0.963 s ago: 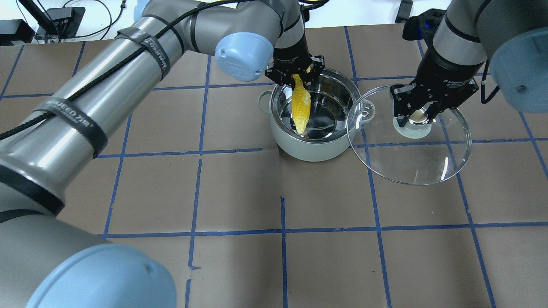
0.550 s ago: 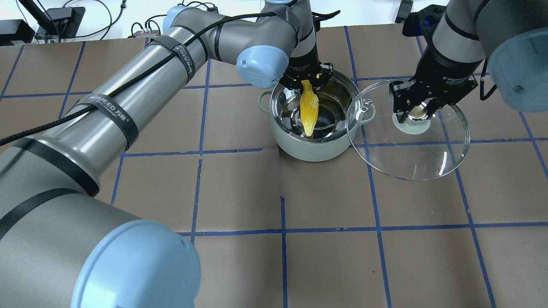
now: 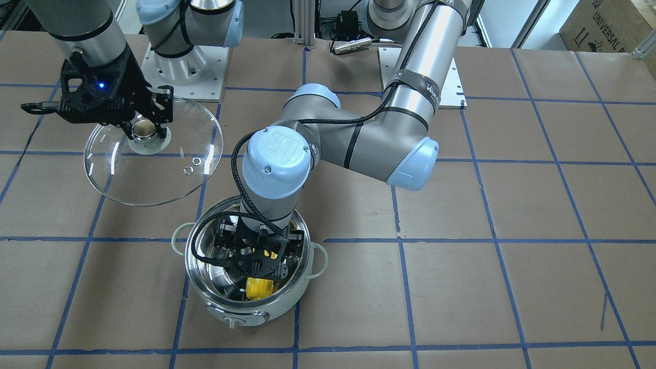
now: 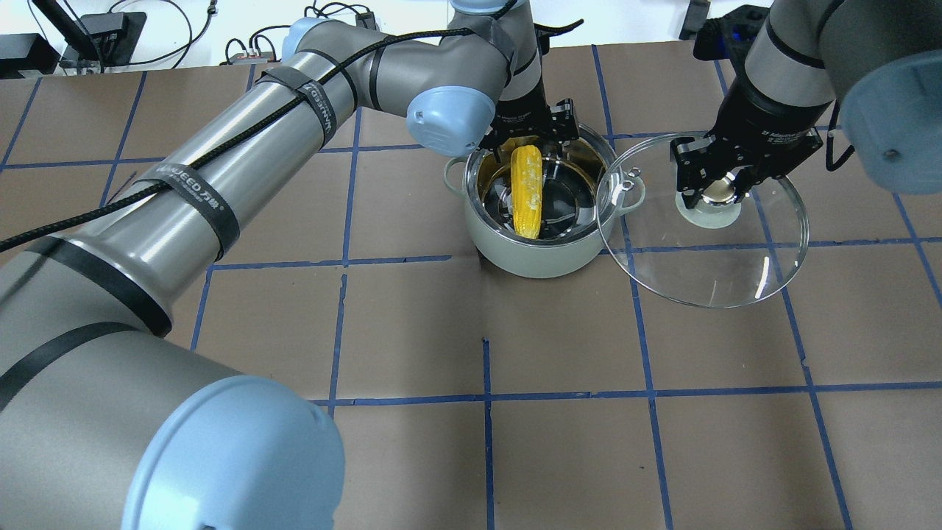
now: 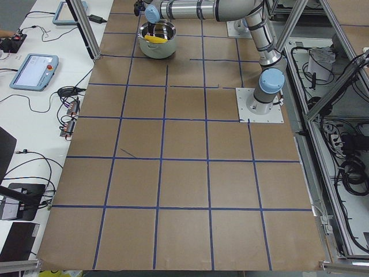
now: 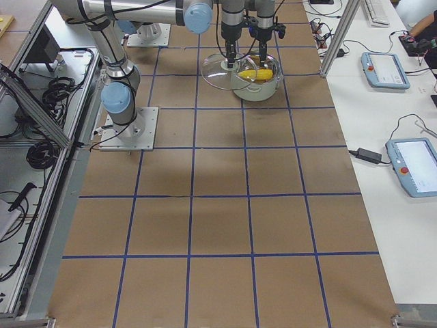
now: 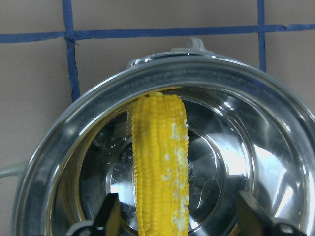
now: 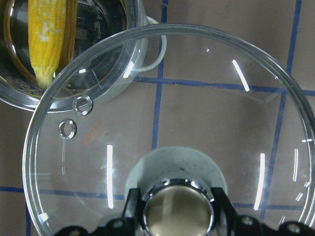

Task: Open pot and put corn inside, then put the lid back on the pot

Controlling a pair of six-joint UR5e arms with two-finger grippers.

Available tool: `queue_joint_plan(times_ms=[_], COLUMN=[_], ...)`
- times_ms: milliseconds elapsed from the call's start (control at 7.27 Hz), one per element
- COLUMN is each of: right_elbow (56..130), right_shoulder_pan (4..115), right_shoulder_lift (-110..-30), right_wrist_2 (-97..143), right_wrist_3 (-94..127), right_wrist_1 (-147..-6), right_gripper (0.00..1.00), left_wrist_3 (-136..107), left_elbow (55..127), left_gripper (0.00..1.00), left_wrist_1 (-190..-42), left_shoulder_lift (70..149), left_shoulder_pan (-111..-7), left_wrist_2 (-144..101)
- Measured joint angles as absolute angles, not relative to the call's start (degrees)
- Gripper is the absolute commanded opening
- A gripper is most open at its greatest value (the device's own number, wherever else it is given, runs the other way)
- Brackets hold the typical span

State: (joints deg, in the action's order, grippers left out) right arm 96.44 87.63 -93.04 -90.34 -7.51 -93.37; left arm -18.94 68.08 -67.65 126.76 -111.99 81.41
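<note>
Now | left hand [image 4: 533, 140] spread over corn [image 4: 528, 191] in pot [image 4: 526, 258], corn half-hidden frontally | right hand [image 4: 720, 190] pinching lid [image 4: 706, 272]

Brown table [image 4: 412, 331] (blue tape [image 4: 559, 396] grid)

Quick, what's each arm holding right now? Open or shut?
Left end effector: open, holding nothing; the corn lies loose in the pot.
Right end effector: closed, holding the lid by its knob.

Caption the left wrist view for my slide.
Corn inside the uncovered pot, with the open left end effector straddling its near end.
</note>
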Motion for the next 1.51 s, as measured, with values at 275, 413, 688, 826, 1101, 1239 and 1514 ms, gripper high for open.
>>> queue_joint_plan(times_ms=[275,413,688,826,1101,1239,1514], right_elbow=[96.86,96.44,94.17,92.56,87.56,84.97,81.06], right_shoulder_pan=[87.62,87.7,89.42,91.39,96.5,98.86,101.19], right_shoulder_lift=[-93.09,-93.06,-91.45,-89.32,-82.59,-79.11,-73.3], right_wrist_2=[-90.29,-90.17,-88.37,-87.6,-87.22,-87.46,-88.11], right_wrist_3=[-7.46,-7.33,-6.1,-4.71,-0.33,1.83,3.6], right_wrist_1=[-93.4,-93.48,-93.67,-94.21,-96.42,-97.56,-100.16], right_gripper=[0.49,0.5,0.48,0.48,0.48,0.48,0.48], left_wrist_3=[-15.94,-11.67,-4.01,-2.41,0.72,1.69,3.86], left_elbow=[69.96,73.42,83.22,85.94,86.92,86.63,85.47], left_gripper=[1.0,1.0,1.0,1.0,1.0,1.0,1.0], left_wrist_1=[-69.99,-71.03,-72.09,-74.09,-80.78,-84.47,-89.38], left_shoulder_lift=[122.97,119.14,109.19,104.8,97.42,94.05,90.86], left_shoulder_pan=[-109.29,-107.03,-101.68,-99.95,-96.03,-93.66,-90.65], left_wrist_2=[81.93,82.99,84.61,85.95,88.72,89.03,89.15])
